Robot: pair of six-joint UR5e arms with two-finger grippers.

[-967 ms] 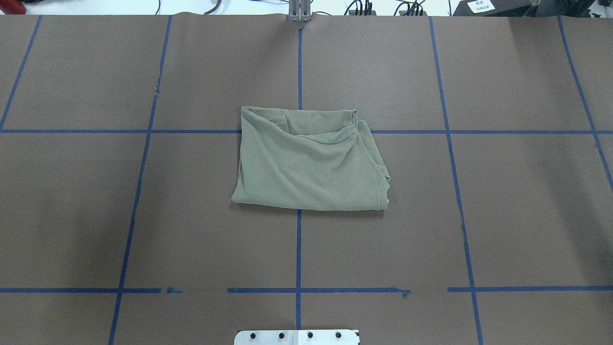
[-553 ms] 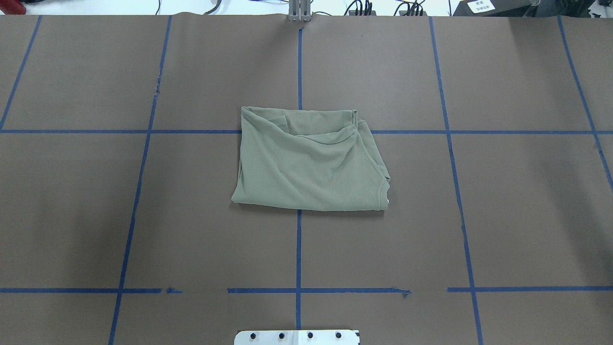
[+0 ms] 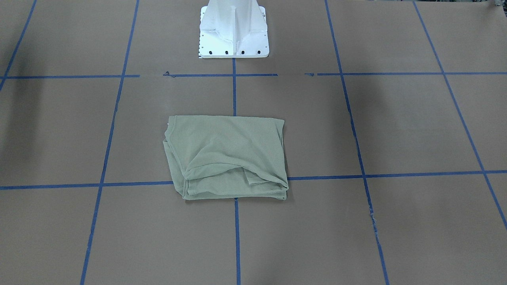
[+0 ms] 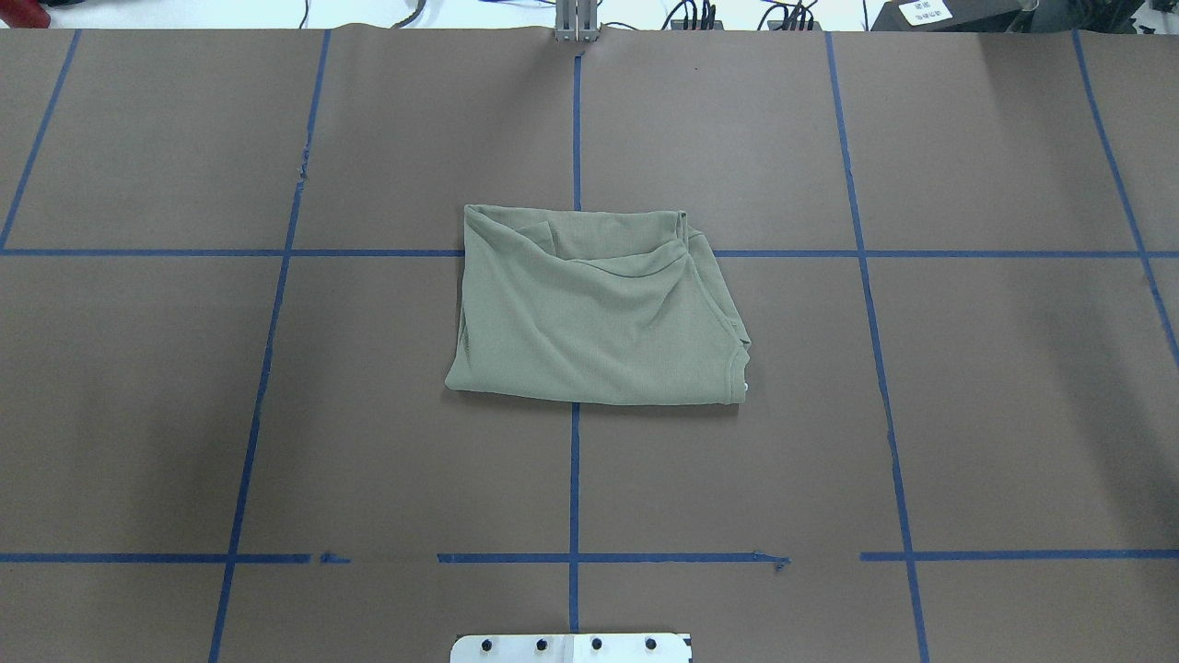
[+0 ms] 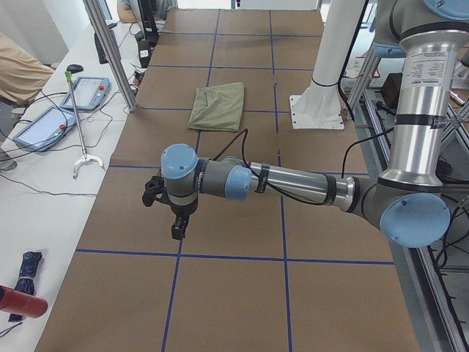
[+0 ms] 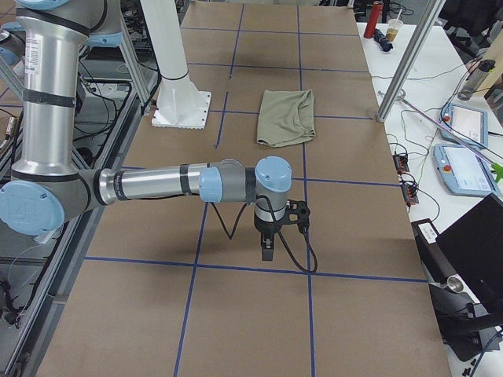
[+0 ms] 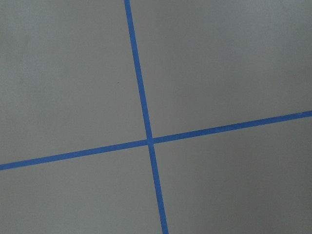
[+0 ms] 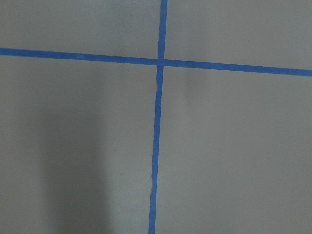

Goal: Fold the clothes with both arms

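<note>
A: Item one, and location?
B: One sage-green knit shirt [image 4: 599,308], folded to a rough rectangle. It lies flat on the brown paper-covered table [image 4: 1013,414], centre of the overhead frame, over a blue tape line [image 4: 574,479].
A: Hands?
B: One left black two-finger hand [image 5: 177,229], centre-left of the left-side frame, above the table, well apart from the shirt; open or closed, cannot tell. One right black two-finger hand [image 6: 268,250], centre of the right-side frame, likewise apart; cannot tell either
</note>
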